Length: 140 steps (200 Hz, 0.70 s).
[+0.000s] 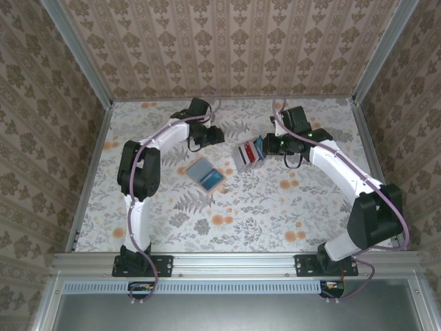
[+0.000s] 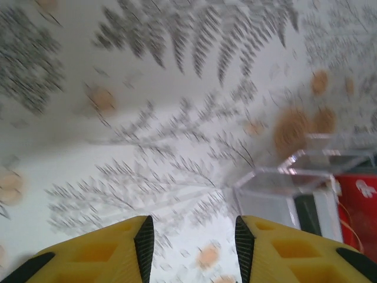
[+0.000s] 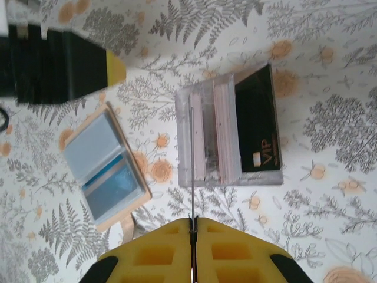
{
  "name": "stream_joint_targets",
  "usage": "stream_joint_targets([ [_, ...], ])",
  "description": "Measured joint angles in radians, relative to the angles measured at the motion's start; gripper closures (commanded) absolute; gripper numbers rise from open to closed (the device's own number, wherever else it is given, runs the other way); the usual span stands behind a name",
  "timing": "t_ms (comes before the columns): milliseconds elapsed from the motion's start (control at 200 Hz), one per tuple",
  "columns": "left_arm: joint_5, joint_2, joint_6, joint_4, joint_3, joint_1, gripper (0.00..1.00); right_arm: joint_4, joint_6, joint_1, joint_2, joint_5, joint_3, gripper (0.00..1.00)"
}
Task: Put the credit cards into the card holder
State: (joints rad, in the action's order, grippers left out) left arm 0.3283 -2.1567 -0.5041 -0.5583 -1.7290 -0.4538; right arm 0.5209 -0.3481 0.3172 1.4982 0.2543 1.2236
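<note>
While card holder [image 3: 106, 168] lies open, grey-blue inside, right end effector [image 3: 192, 220] pinches credit card [image 3: 192, 159] edge-on; left end effector [image 2: 192, 227] wide.

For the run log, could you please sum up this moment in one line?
left hand open | right hand shut on one card | other credit cards in clear stand | card holder lying open
</note>
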Motion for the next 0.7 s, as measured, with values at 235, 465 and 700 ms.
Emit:
stream_joint_targets([
  [235, 0.0, -0.031, 0.026, -0.011, 0.099, -0.008, 0.57, -0.001, -0.018, 0.009, -0.056, 0.002, -0.075, 0.91],
  [465, -0.002, 0.064, 0.042, 0.098, 0.268, 0.01, 0.58, -0.032, -0.05, 0.087, -0.056, 0.006, -0.109, 0.91],
  [700, -0.018, 0.213, 0.04, 0.138, 0.484, 0.018, 0.58, -0.224, -0.137, 0.245, -0.018, 0.016, -0.182, 0.9],
])
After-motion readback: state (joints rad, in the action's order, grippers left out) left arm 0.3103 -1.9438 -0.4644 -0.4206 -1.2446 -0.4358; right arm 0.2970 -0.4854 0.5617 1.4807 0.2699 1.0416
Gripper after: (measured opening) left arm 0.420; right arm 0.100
